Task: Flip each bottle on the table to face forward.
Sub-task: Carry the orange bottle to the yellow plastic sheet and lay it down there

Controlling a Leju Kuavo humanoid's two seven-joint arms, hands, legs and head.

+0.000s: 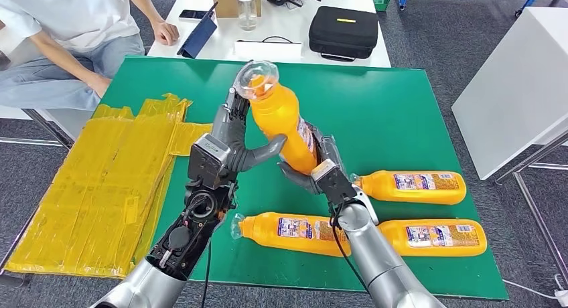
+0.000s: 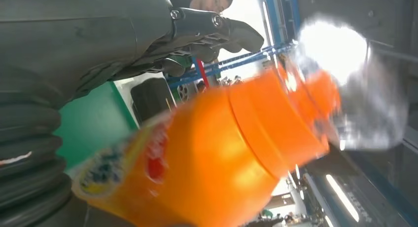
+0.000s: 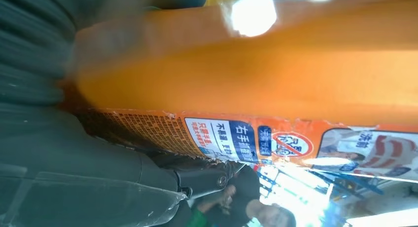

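Note:
An orange bottle (image 1: 278,117) with a clear cap stands tilted in the air above the green table (image 1: 402,114). My right hand (image 1: 316,171) grips its lower, labelled part. My left hand (image 1: 224,147) is at its other side: the thumb touches the body and the fingers reach up by the neck. In the left wrist view a gap shows between those fingers (image 2: 212,29) and the blurred bottle (image 2: 222,153). In the right wrist view the bottle's label (image 3: 256,138) is close up, with my right hand (image 3: 74,177) beside it. Three more orange bottles (image 1: 408,187) (image 1: 295,231) (image 1: 439,236) lie on their sides at the front right.
A crumpled yellow sheet (image 1: 100,181) covers the table's left part. A person (image 1: 67,27) sits at the back left. Behind the green table, a white table holds a black case (image 1: 343,30), a clear bottle (image 1: 246,7) and a tablet (image 1: 197,37). Another white table (image 1: 516,87) stands right.

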